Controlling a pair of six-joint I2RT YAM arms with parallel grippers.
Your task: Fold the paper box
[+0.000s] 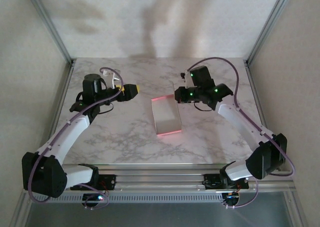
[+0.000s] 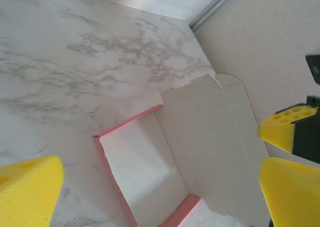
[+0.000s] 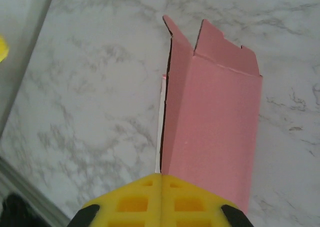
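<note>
the paper box (image 1: 166, 118) lies open in the middle of the table (image 1: 115, 137), white inside up, a pink rim along its near end. left of the box's far end and clear of it, the left gripper (image 1: 132, 90) hangs with its yellow fingers spread wide, pointing at the box. at the box's far right corner the right gripper (image 3: 161, 184) is pinched tight on the edge of a side panel that stands upright, pink face outward, white face toward the box's floor.
</note>
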